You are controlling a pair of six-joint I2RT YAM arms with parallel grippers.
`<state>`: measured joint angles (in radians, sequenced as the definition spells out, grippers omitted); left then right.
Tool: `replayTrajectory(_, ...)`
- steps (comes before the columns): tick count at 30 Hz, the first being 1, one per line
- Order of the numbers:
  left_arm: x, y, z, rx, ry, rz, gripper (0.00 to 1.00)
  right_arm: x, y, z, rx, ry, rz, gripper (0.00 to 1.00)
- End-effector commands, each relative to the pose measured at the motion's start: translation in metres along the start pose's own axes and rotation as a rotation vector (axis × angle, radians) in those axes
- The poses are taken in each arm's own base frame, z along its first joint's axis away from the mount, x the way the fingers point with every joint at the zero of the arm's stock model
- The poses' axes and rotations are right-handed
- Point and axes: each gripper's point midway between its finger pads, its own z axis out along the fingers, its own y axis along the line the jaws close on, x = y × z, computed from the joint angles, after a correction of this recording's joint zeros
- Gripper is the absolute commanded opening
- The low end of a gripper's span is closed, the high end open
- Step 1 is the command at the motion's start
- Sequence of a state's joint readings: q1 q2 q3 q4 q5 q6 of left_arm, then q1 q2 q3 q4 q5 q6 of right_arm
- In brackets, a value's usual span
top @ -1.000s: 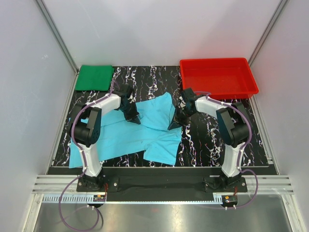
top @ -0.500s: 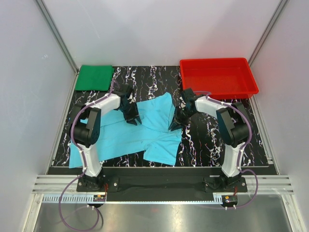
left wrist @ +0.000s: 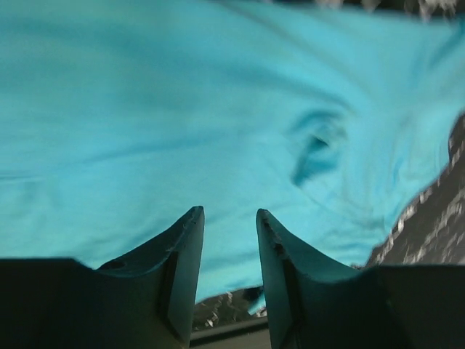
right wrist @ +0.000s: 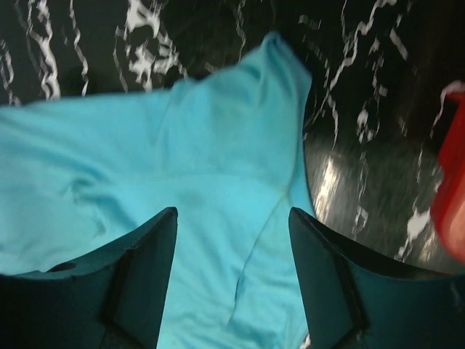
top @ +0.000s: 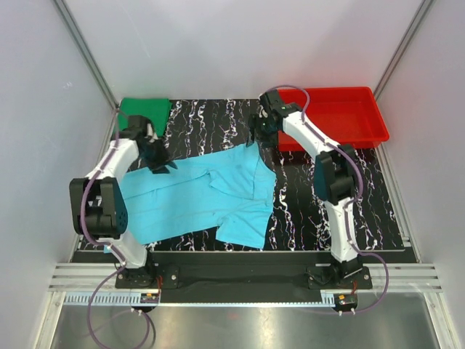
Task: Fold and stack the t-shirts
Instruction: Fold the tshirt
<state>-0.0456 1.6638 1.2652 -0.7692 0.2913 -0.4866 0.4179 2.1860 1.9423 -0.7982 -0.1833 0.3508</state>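
Nearest, the light cyan-blue t-shirt (top: 211, 193) lies spread but rumpled on the marbled table (top: 305, 211), with a lower flap doubled over near the front edge. Soft, light, limp cloth that will likely sag and crease, so best pinched at hem corners or shoulder seams. Left gripper (left wrist: 228, 212) hovers over its left part, jaws parted, nothing between them. Right gripper (right wrist: 232, 212) is over the far right corner, jaws wide, empty. Farther back: dark green t-shirt (top: 145, 109) folded at the far left corner; red tray (top: 327, 92) far right.
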Motion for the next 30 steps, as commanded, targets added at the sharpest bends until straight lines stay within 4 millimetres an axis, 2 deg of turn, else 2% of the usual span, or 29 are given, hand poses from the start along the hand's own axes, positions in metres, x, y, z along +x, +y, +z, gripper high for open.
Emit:
replayTrajectory(1,-0.038,0.059,-0.01,-0.08,-0.094,-0.097,0.39,-0.02,-0.025,0.031,0.106,-0.013,-0.048,0.7)
replayTrajectory(2,-0.043,0.068,-0.008,-0.088,-0.1,-0.119,0.38,-0.036,-0.02,0.028,0.104,-0.052,-0.06,0.7)
replayTrajectory(3,-0.05,0.078,-0.008,-0.096,-0.117,-0.142,0.37,-0.038,-0.023,0.032,0.114,-0.05,-0.067,0.7)
replayTrajectory(4,-0.056,0.096,-0.011,-0.123,-0.136,-0.183,0.36,-0.039,-0.032,0.042,0.142,-0.043,-0.065,0.7)
replayTrajectory(6,-0.062,0.113,-0.009,-0.146,-0.148,-0.242,0.33,-0.055,-0.035,0.043,0.139,-0.085,-0.064,0.68)
replayTrajectory(9,-0.071,0.147,-0.015,-0.174,-0.177,-0.348,0.32,-0.064,-0.041,0.049,0.134,-0.103,-0.049,0.63)
replayTrajectory(12,-0.073,0.168,-0.017,-0.185,-0.179,-0.412,0.32,-0.067,-0.039,0.056,0.097,-0.105,-0.058,0.6)
replayTrajectory(18,-0.07,0.183,-0.012,-0.189,-0.166,-0.456,0.31,-0.065,-0.033,0.071,0.044,-0.098,-0.046,0.59)
replayTrajectory(24,-0.064,0.196,-0.008,-0.211,-0.16,-0.514,0.31,-0.064,-0.019,0.081,-0.042,-0.085,-0.008,0.49)
replayTrajectory(28,-0.062,0.208,-0.007,-0.224,-0.161,-0.567,0.31,-0.06,-0.021,0.089,-0.041,-0.073,0.019,0.48)
replayTrajectory(30,-0.061,0.214,-0.006,-0.237,-0.156,-0.587,0.31,-0.06,-0.023,0.091,-0.038,-0.074,0.021,0.43)
